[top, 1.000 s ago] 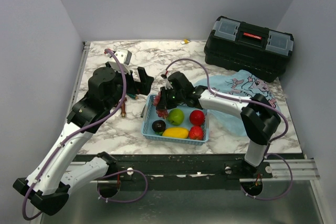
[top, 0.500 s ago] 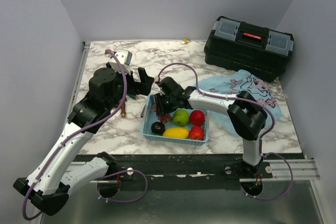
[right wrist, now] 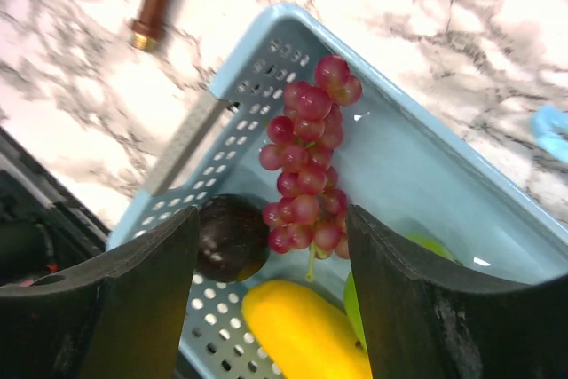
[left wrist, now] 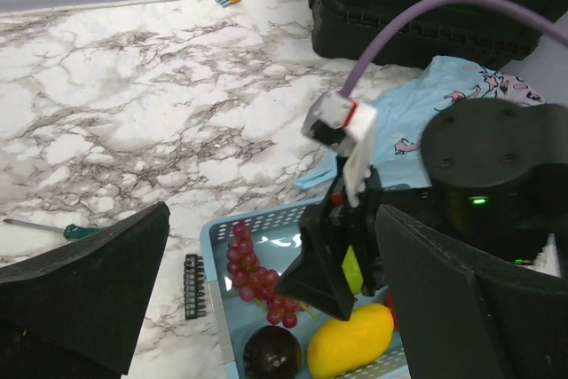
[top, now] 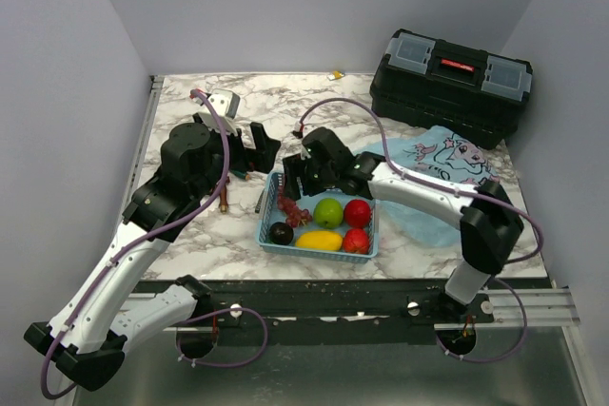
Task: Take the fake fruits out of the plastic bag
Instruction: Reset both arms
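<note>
The light-blue basket (top: 269, 235) holds a dark red grape bunch (top: 290, 212), green apple (top: 328, 211), red apple (top: 358, 212), red strawberry-like fruit (top: 355, 241), yellow oblong fruit (top: 319, 241) and a dark plum (top: 281, 232). My right gripper (top: 296, 181) hovers open over the basket's far left corner. In the right wrist view the grape bunch (right wrist: 306, 157) lies loose in the basket between the spread fingers of my right gripper (right wrist: 273, 219). The plastic bag (top: 447, 161) lies flat to the right. My left gripper (top: 251, 151) stands wide open and empty, left of the basket.
A black toolbox (top: 452, 78) stands at the back right. A screwdriver (top: 224, 199) and a dark bit holder (top: 259, 200) lie just left of the basket. A small yellow item (top: 336, 75) sits at the table's far edge.
My right gripper has opened and let go of the grape bunch, which now lies in the basket's left side. The left arm has not moved.
</note>
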Available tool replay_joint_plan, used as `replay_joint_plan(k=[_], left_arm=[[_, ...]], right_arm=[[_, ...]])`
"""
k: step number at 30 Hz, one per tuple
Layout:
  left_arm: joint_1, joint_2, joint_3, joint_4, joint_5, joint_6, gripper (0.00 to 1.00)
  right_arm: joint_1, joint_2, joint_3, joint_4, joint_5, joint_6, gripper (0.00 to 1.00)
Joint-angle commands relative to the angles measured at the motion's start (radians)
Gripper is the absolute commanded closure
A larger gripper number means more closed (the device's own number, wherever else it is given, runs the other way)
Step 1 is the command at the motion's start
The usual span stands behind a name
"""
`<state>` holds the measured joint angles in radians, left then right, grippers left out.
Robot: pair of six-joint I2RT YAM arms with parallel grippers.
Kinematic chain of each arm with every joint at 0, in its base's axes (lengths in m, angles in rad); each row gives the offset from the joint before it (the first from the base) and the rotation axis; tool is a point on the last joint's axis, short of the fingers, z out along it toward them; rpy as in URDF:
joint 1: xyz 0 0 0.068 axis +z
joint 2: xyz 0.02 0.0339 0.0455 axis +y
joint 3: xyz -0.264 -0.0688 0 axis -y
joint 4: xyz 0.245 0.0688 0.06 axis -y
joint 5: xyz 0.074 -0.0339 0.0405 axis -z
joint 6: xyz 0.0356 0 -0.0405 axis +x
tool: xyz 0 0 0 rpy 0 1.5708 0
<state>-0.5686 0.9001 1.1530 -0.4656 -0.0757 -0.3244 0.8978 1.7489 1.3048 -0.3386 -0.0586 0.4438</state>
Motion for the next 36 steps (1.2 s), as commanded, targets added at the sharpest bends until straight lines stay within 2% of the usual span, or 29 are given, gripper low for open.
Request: replay_joint_plan(k=[1,17,22,26,30,36], left_arm=[[0.006,-0.017,0.022,0.022,0.027,-0.011,0.01],[0.006,-0.137,0.04,0.059,0.031,-0.047,0.01],[0.006,-0.22,0.005,0.115,-0.005,-0.042,0.01],[0.007,-0.267,-0.024,0.166,-0.054,-0.024,0.01],[0.006,-0.266,-0.003,0.174,-0.073,-0.005,0.01],[0.006,-0.244,0.013,0.175,-0.077,-0.002,0.01]], right_arm=[[0.009,-0.157,-0.032,-0.014,0.103,-0.006,0.29],[0.008,-0.777,-0.088,-0.231,0.631,-0.001,0.0],[0.009,-0.911,-0.072,-0.291,0.751,0.029,0.0],[0.009,-0.984,-0.069,-0.311,0.813,-0.008,0.0],[0.008,-1.024,-0.058,-0.312,0.87,-0.046,0.0],[0.009,-1.068,-0.06,-0.274,0.87,-0.083,0.0]])
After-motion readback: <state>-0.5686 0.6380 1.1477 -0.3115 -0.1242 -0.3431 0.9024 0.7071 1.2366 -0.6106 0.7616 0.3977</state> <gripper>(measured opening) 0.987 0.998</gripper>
